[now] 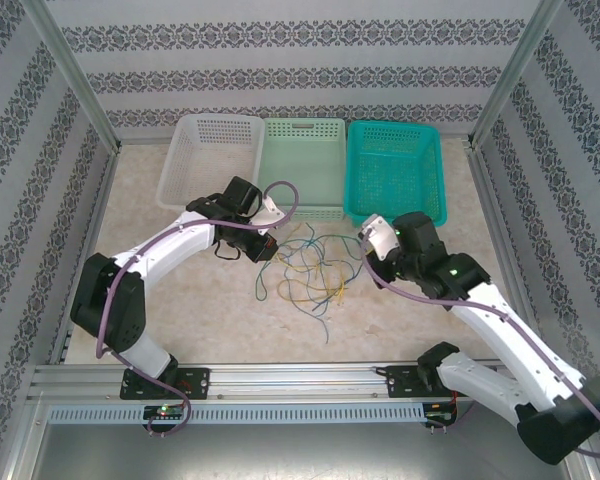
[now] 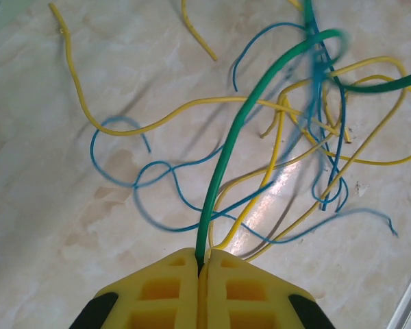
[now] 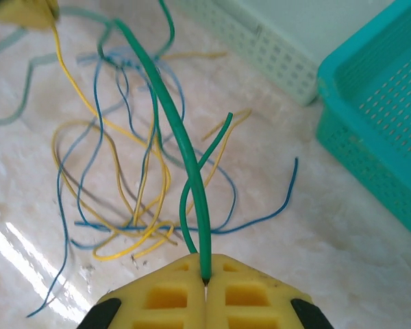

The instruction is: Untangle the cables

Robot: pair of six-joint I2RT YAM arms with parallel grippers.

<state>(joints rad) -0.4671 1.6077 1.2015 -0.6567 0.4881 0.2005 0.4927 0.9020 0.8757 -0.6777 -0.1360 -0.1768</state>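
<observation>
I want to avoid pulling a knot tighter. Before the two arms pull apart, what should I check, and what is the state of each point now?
1. Left gripper shut on green cable: ok.
2. Right gripper shut on a green cable: ok.
3. Both hold the same cable: cannot tell.
4. Green cable free of yellow cables and blue cables: not ok, they cross it.
5. Teal basket apart from the cables: ok.
</observation>
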